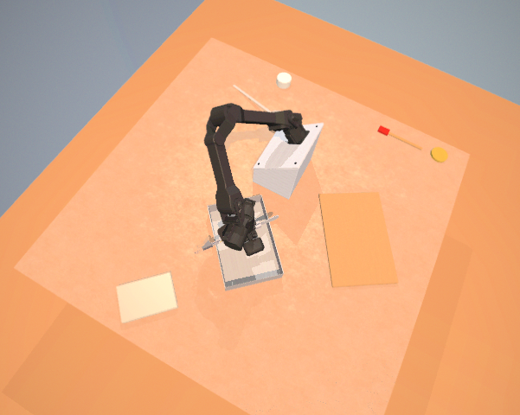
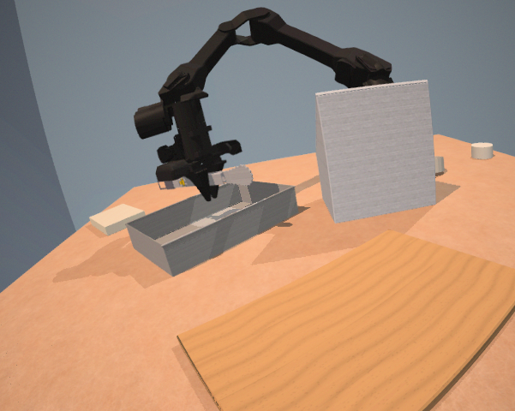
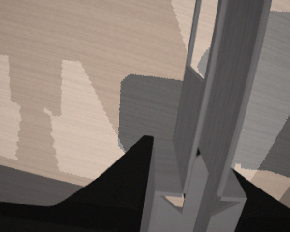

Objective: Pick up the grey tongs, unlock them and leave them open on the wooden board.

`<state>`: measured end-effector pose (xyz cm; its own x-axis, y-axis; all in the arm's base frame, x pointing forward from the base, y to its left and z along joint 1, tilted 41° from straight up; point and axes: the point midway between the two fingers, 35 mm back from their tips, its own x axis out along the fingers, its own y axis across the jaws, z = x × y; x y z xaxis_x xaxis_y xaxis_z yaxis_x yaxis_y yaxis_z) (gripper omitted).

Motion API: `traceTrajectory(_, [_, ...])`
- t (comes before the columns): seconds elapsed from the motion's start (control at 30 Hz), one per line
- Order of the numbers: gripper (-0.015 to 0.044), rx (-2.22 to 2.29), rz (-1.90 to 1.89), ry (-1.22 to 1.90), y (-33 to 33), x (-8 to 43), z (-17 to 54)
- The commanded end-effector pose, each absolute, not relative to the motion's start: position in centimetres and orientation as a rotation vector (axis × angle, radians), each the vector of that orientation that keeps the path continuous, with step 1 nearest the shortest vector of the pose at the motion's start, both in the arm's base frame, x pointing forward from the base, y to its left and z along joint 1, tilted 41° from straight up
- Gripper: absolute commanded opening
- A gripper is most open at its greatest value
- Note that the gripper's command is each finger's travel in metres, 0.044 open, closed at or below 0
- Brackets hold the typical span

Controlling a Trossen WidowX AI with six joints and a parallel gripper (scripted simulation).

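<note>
The grey tongs (image 1: 268, 220) (image 2: 239, 175) (image 3: 232, 92) are held roughly level just above the roasting tin (image 1: 253, 279) (image 2: 230, 230), crossing it. Their scalloped end shows at the right in the exterior view; the end with a small yellow part is at the left. My gripper (image 2: 211, 195) (image 3: 167, 147) points down and is shut on the tongs partway along their length. The tongs' arms are close together between the fingers. The wooden board (image 1: 358, 241) (image 2: 359, 318) lies flat, right of the tin in the top view, with nothing on it.
A tall grey wedge-shaped stand (image 1: 275, 178) (image 2: 374, 150) is beside the tin. A cream block (image 1: 146, 296) (image 2: 117, 216) lies on the tin's other side. A red-headed stick (image 1: 383, 130), a yellow disc (image 1: 439, 154) and a white cylinder (image 1: 284, 80) (image 2: 482, 151) are farther back.
</note>
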<state>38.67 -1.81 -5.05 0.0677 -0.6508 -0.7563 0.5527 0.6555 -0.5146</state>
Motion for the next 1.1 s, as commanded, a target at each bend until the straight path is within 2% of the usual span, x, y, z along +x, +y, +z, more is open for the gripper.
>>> traceTrajectory(0.0, [-0.0150, -0.088, -0.887, 1.170, 2.7, 38.7, 0.0])
traceTrajectory(0.47, [-0.0150, -0.091, -0.888, 1.169, 4.0, 38.1, 1.8])
traceTrajectory(0.63, [-0.0150, -0.118, -0.868, 1.189, 5.1, 38.0, 0.4])
traceTrajectory(1.07, [-0.0150, -0.235, -0.753, 1.266, 13.1, 35.7, -5.8])
